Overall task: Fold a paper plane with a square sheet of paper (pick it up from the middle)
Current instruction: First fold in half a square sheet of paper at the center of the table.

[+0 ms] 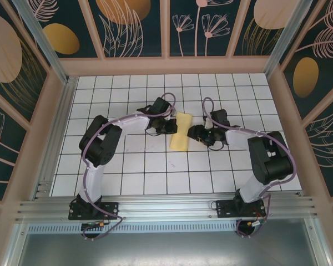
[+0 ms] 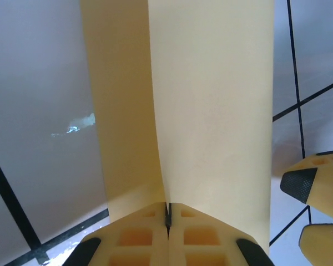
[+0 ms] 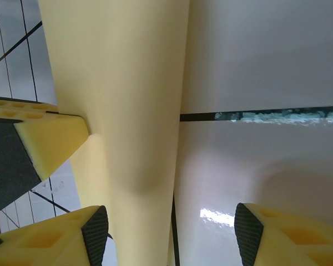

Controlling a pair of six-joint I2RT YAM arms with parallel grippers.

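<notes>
The square sheet of paper [image 1: 180,133] is pale yellow and doubled over into a long narrow band on the tiled floor between the two arms. My left gripper [image 1: 169,127] is at its left side. In the left wrist view that gripper [image 2: 167,214] is shut on the paper [image 2: 211,100], whose two layers rise from the pinch. My right gripper [image 1: 195,133] is at the band's right side. Its jaws [image 3: 171,230] stand open astride the paper's [image 3: 122,100] right edge, not pressing it. The paper plane is not yet made.
The floor [image 1: 127,166] is white tiles with black grid lines. Wooden walls [image 1: 58,111] enclose it on three sides, and an aluminium rail [image 1: 166,208] carrying both arm bases runs along the near edge. Free tiles lie all round the paper.
</notes>
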